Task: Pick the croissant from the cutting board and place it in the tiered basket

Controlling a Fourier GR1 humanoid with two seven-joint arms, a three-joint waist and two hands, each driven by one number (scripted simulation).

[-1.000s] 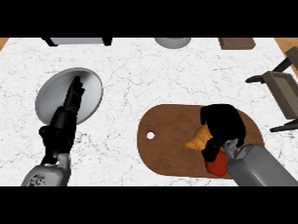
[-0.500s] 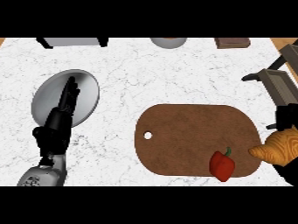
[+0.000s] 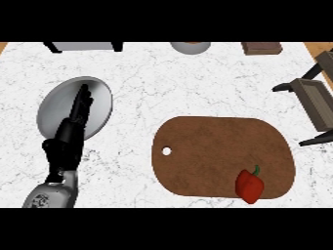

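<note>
Marble-patterned counter [image 3: 197,83] carries a brown cutting board [image 3: 219,146] toward its near right, and on the board's near right edge lies only a red pepper [image 3: 250,186]; no croissant shows on it or anywhere else. Neither does the right hand, so its state cannot be told. At the counter's right edge stands the tiered basket [image 3: 320,97], presumably the destination. Over a grey plate [image 3: 57,105] near the left edge, the left hand [image 3: 79,112] rests with fingers straight and together, out of the way.

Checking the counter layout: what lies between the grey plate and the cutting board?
Head view: only bare marbled counter separates the plate from the cutting board.
</note>
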